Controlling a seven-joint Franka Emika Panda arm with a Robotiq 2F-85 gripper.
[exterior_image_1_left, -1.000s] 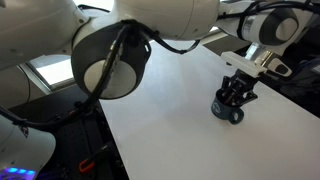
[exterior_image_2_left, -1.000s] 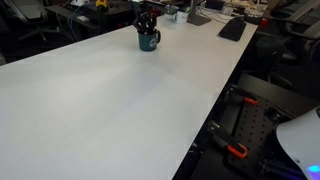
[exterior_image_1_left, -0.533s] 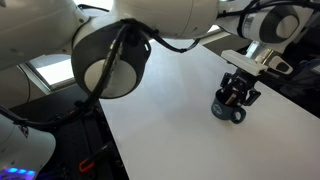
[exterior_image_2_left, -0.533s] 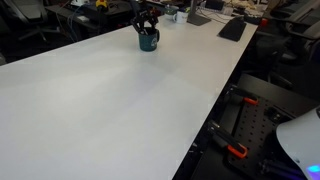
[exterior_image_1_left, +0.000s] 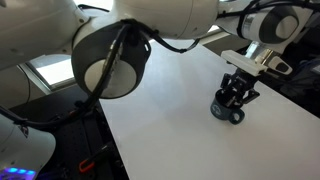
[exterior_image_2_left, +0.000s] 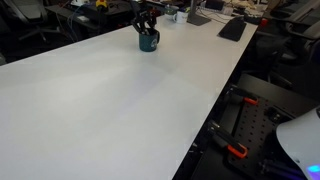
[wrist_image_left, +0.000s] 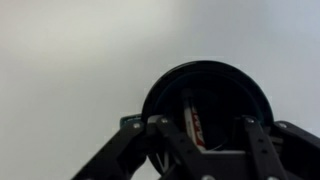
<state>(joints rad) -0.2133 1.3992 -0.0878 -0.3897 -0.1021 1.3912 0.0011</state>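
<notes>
A dark teal mug (exterior_image_1_left: 226, 112) stands on the white table (exterior_image_1_left: 170, 125), near its far end in an exterior view (exterior_image_2_left: 148, 42). My gripper (exterior_image_1_left: 237, 96) hangs straight over the mug, fingers spread about its rim, open; it also shows in an exterior view (exterior_image_2_left: 146, 21). In the wrist view I look down into the mug (wrist_image_left: 158, 88). A white pen with red lettering (wrist_image_left: 192, 122) leans inside it. My gripper's fingers (wrist_image_left: 205, 128) stand left and right of the mug's mouth, holding nothing.
The robot's own big arm joint (exterior_image_1_left: 110, 60) blocks much of an exterior view. A black keyboard (exterior_image_2_left: 232, 28) and desk clutter lie beyond the mug. The table edge (exterior_image_2_left: 215, 105) drops to a frame with red-handled clamps (exterior_image_2_left: 236, 151).
Hardly anything: my gripper has shifted only slightly over the mug. The mug and the pen stay in place.
</notes>
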